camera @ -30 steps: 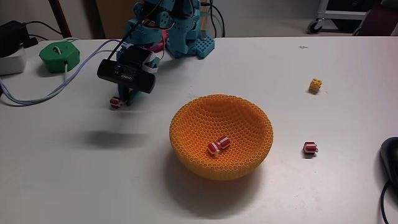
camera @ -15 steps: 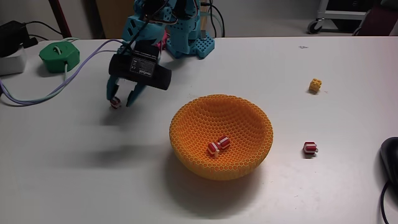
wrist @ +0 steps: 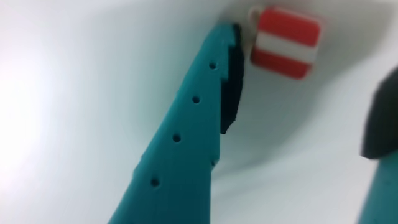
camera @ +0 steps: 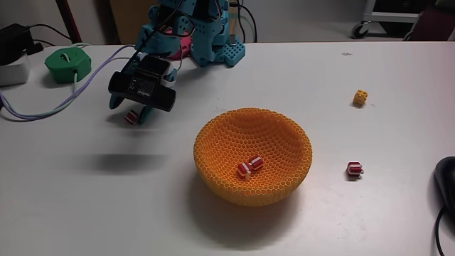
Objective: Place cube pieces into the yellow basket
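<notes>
Gripper spread wide, nothing held; striped cube framed between jaws on table for pickup. Yellow basket set nearby, two cubes inside.

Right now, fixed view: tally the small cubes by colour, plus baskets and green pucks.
Red-and-white striped cubes: 4 (two in the basket, one by the gripper, one on the table to the right)
Yellow cube: 1
Yellow basket: 1
Green puck: 1
Total: 7
</notes>
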{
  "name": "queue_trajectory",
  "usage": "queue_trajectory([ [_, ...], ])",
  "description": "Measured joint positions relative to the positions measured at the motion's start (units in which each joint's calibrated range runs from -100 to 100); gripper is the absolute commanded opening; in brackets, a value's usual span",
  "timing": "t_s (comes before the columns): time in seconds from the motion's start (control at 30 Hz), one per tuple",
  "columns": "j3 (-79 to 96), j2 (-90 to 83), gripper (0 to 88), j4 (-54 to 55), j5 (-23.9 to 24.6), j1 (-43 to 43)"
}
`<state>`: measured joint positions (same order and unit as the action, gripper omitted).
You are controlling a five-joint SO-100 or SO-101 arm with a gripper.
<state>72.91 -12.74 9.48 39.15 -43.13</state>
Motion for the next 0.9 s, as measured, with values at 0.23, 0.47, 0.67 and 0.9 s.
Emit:
queue_trajectory([
  [0.23,-6.0,8.0,0.0,3.7,0.9,0.8],
  [0.47,-6.7,7.0,0.0,2.0,-0.1,0.0],
  [0.67,-6.6,-1.8,0.0,0.0,-1.3,2.5],
  [0.9,-3.3,-12.8,24.5,-6.0,0.9,8.2],
])
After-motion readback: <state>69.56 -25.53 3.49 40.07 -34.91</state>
